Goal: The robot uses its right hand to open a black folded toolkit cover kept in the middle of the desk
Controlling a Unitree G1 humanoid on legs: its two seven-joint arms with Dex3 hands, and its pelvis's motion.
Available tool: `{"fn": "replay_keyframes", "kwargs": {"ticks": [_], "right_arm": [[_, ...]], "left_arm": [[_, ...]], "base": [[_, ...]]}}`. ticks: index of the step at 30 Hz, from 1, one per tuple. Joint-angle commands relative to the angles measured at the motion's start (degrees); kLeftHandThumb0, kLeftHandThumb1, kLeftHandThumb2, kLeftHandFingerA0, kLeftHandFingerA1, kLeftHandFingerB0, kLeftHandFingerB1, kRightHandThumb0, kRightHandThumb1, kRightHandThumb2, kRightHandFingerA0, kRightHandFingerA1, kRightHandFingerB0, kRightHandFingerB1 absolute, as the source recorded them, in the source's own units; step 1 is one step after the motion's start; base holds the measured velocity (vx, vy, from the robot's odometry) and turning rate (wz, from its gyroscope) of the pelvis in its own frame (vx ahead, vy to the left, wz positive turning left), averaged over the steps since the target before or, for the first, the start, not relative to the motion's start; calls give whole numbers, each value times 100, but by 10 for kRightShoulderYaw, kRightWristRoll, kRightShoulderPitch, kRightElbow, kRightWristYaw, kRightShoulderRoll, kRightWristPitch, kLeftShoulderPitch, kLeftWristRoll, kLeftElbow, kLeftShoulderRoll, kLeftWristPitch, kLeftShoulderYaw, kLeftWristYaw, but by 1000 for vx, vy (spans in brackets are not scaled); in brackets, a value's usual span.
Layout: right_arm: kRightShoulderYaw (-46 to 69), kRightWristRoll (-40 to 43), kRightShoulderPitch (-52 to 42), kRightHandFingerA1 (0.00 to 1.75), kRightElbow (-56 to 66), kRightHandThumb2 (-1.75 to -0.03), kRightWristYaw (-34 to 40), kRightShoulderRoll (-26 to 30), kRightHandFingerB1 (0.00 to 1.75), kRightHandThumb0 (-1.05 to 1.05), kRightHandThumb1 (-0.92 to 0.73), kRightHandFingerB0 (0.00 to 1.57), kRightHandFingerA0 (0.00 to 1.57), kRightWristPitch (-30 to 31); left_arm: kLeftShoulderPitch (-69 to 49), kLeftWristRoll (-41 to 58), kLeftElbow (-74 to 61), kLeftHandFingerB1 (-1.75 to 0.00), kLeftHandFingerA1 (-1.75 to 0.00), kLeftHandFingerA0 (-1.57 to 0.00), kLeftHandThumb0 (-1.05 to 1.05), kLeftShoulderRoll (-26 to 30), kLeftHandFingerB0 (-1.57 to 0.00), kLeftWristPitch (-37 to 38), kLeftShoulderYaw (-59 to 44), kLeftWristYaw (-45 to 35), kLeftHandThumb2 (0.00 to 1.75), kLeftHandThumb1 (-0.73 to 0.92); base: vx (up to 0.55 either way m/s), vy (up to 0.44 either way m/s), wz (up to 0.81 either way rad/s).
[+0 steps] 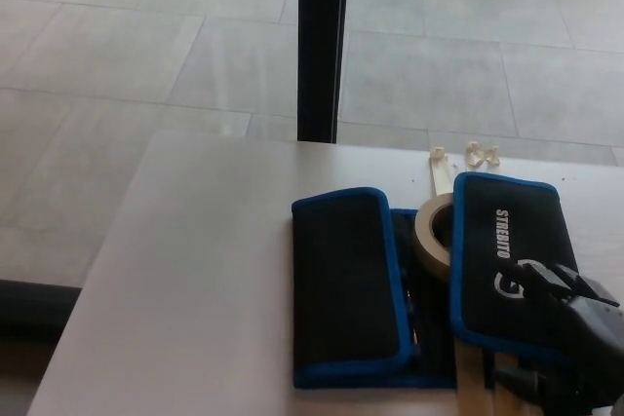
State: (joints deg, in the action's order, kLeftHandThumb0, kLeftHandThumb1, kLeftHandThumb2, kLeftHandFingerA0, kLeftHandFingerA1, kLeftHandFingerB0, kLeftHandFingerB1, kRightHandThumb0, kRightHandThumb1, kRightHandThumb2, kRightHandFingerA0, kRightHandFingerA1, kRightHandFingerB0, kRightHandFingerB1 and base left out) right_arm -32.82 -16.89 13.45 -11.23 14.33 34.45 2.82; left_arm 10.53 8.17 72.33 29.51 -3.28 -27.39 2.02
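The black toolkit cover [429, 284], trimmed in blue, lies on the white bench [195, 270] toward its 4 o'clock area. Both side flaps are folded inward; the right flap [502, 260] carries white lettering and a round logo. A roll of masking tape [431, 233] stands tilted in the gap between the flaps. Pale wooden strips [478, 382] protrude from the cover's 6 o'clock edge. The right robot hand [570, 338] rests over the right flap's 5 o'clock corner; whether its fingers grip the flap cannot be determined. At 12 o'clock beyond the bench stands a black post [322, 41] on the tiled floor [117, 56].
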Motion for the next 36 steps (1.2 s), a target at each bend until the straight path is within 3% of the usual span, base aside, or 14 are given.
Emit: {"fn": "replay_keyframes", "kwargs": {"ticks": [1,2,10,11,16,19,21,22,23,25,26,29,30,36], "right_arm": [[-117,-365,59,5,-59,-89,82,72,10,-99,-58,7,0,61],[-126,-378,62,0,-62,-62,91,61,30,-80,-63,0,0,74],[-147,-387,84,0,-102,-73,163,13,17,-80,-42,17,0,98],[-153,-392,88,0,-116,-73,176,5,17,-80,-41,15,0,109],[-138,-348,93,33,-146,-57,201,-11,30,-51,-52,12,0,92],[-123,-329,105,66,-192,-58,263,-22,36,-43,-59,27,45,74],[-118,-325,107,66,-202,-58,278,-27,36,-43,-59,27,45,69],[-113,-319,112,76,-216,-81,298,-35,47,-48,-46,26,58,61],[-106,-313,118,112,-229,-58,312,-46,38,-42,-61,33,72,66],[-90,-292,125,125,-248,-59,332,-60,41,-41,-63,35,79,43],[-83,-285,128,131,-259,-61,348,-68,42,-43,-64,38,82,37],[-64,-265,132,154,-275,-66,367,-86,47,-44,-67,35,86,24],[-52,-254,132,135,-281,-88,380,-97,58,-54,-51,35,108,18],[-47,-256,141,151,-329,-64,401,-117,50,-43,-65,41,87,18]], "left_arm": [[1,6,-6,-60,-69,-34,-62,19,-35,-10,3,-2,87,47],[0,3,-6,-59,-70,-37,-62,19,-34,-10,7,-2,88,48],[8,5,-3,-60,-69,-37,-55,18,-34,-12,4,5,89,45],[8,5,-2,-53,-72,-37,-53,18,-41,-12,4,3,58,62],[10,5,-2,-58,-70,-38,-59,20,-33,-14,4,2,88,47],[9,3,-2,-60,-70,-37,-58,19,-35,-12,7,3,88,47],[10,7,-2,-60,-70,-37,-58,19,-35,-13,3,3,88,47],[7,8,-2,-60,-71,-39,-56,19,-33,-11,2,-1,89,47],[7,5,-3,-54,-73,-37,-51,18,-42,-9,5,4,59,64],[6,3,-4,-53,-72,-37,-50,18,-39,-11,7,4,59,65],[6,4,-5,-59,-71,-40,-54,17,-31,-10,6,5,91,48],[6,6,-1,-58,-70,-40,-55,13,-31,-7,4,6,90,48],[7,11,-1,-59,-71,-39,-56,13,-32,-10,-1,3,90,49],[8,14,-4,-59,-67,-32,-61,13,-35,-10,-2,1,89,49]], "base": [[0,0,0],[0,0,0],[0,0,0],[0,0,0],[0,0,0],[0,0,0],[0,0,0],[0,0,0],[0,0,0],[0,0,0],[0,0,0],[0,0,0],[0,0,0],[0,0,0]]}}
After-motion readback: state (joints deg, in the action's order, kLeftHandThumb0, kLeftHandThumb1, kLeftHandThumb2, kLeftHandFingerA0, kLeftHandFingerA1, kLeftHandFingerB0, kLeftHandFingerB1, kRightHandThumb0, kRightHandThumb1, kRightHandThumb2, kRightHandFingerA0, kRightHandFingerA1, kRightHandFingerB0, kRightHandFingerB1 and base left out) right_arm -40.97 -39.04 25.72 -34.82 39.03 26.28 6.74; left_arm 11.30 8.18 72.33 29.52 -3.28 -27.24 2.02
